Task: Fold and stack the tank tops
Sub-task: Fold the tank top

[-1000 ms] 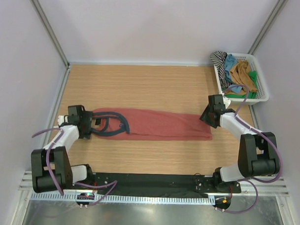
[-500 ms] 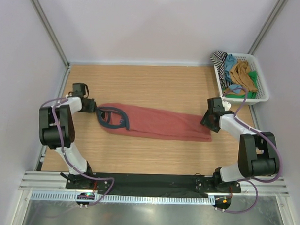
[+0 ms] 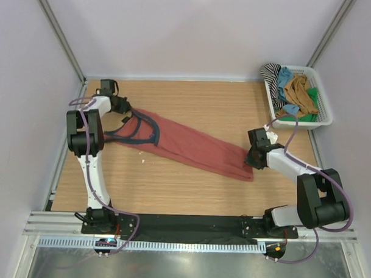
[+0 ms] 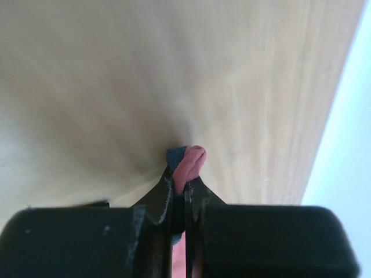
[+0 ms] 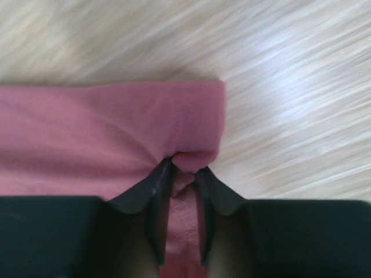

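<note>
One wooden table (image 3: 205,103) carried the whole work area. The rust-red tank top (image 3: 191,145) lay across its middle, drawn into a long, narrow band. The band ran diagonally from the far-left part of the table to the near-right part. Its strap end, edged with navy trim (image 3: 137,134), pointed to the far left. Its hem end pointed to the near right.

A white basket (image 3: 305,124) stood at the far-right corner, well apart from the spread garment. It held a loose heap of other tank tops (image 3: 297,91): striped, blue, ochre-brown and green.

My left gripper (image 3: 122,106) was at the far-left corner, at the strap end. In the left wrist view my left gripper (image 4: 184,185) had its jaws pressed together on a small fold of rust-red cloth (image 4: 192,159), with a sliver of navy trim (image 4: 175,155) beside it. The fold stood just above the wood.

My right gripper (image 3: 253,158) was at the hem end. In the right wrist view my right gripper (image 5: 184,165) was closing on a pinch of the hem (image 5: 194,157), near the garment's corner. The rest of the cloth lay flat on the table.
</note>
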Robot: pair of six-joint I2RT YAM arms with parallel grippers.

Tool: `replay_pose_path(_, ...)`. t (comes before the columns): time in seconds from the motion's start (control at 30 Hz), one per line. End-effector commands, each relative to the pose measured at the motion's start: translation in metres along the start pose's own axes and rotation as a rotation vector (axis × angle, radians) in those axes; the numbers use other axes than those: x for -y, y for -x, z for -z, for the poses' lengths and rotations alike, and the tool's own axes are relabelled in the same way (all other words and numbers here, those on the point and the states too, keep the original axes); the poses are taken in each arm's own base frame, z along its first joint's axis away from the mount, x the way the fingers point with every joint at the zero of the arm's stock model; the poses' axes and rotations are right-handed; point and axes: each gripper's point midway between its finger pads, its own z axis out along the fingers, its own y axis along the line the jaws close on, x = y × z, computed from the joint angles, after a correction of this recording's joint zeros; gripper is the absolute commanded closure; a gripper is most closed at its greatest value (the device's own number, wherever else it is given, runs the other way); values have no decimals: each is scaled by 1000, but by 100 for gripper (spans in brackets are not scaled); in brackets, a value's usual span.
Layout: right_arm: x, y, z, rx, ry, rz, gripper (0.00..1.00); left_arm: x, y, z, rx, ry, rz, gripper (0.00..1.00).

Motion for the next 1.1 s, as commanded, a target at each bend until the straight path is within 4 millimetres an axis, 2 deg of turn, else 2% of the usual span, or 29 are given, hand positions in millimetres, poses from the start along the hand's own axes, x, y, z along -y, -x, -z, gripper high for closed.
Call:
replay_pose_path(0.0,-12,-46,14,-86,20,54,75,14,-25,-25,-46,32,-29,100)
replay_pose_path(0.03,-17,-53,16,-92,27,67,82,18,-29,-27,-48,35,-35,100)
replay_pose_path(0.1,-38,-83,27,-124,79,126,87,27,-36,-36,-35,27,-47,100)
replay_pose_path(0.13,-47,-96,32,-144,106,151,88,50,-31,-34,-16,-21,-55,100)
replay_pose_path(0.17,-59,-120,40,-168,142,220,88,66,-58,-35,-36,-52,-120,100)
replay_pose_path(0.2,-71,-136,47,-187,171,216,89,91,-62,-41,-30,-105,-150,100)
replay_pose_path(0.23,-82,-148,53,-196,199,236,88,101,-84,-42,-48,-124,-189,100)
replay_pose_path(0.27,-98,-175,68,-211,255,309,88,110,-96,-44,-58,-140,-206,100)
replay_pose_path(0.3,-103,-193,68,-232,249,344,87,135,-108,-39,-72,-203,-208,100)
replay_pose_path(0.33,-128,-202,82,-242,297,333,87,129,-140,-56,-125,-198,-227,100)
replay_pose_path(0.37,-138,-215,90,-255,317,365,86,134,-154,-59,-147,-216,-227,100)
replay_pose_path(0.4,-148,-238,101,-274,344,429,86,156,-164,-51,-158,-273,-211,100)
replay_pose_path(0.43,-170,-251,112,-283,379,458,84,152,-185,-61,-184,-273,-219,100)
replay_pose_path(0.5,-183,-281,132,-302,433,548,80,171,-198,-55,-189,-345,-210,100)
replay_pose_path(0.53,-196,-283,143,-288,459,557,72,176,-208,-50,-201,-371,-217,100)
replay_pose_path(0.57,-198,-282,149,-260,477,570,62,184,-209,-46,-197,-401,-219,100)
replay_pose_path(0.6,-201,-281,155,-250,500,571,46,182,-210,-46,-203,-403,-228,94)
replay_pose_path(0.63,-203,-272,167,-235,539,554,39,183,-209,-43,-200,-413,-234,85)
replay_pose_path(0.67,-205,-266,174,-213,572,560,32,198,-204,-26,-194,-461,-241,76)
replay_pose_path(0.7,-206,-257,181,-190,600,551,29,194,-202,-25,-196,-456,-255,56)
replay_pose_path(0.73,-207,-249,187,-160,618,544,23,198,-194,-20,-185,-472,-274,43)
replay_pose_path(0.77,-206,-234,198,-122,637,549,21,211,-187,2,-180,-513,-289,22)
replay_pose_path(0.83,-206,-215,206,-88,634,548,20,223,-170,22,-148,-546,-317,7)
replay_pose_path(0.87,-207,-206,211,-66,650,559,20,234,-163,46,-131,-579,-331,1)
replay_pose_path(0.97,-210,-174,201,-38,635,510,20,245,-148,80,-90,-608,-402,0)
replay_pose_path(1.0,-210,-164,198,-29,644,512,23,254,-143,108,-70,-640,-427,0)
replay_pose_path(1.03,-213,-162,195,-49,670,503,25,252,-140,118,-62,-634,-452,0)
replay_pose_path(1.07,-215,-140,186,-37,662,455,28,246,-138,125,-45,-622,-503,0)
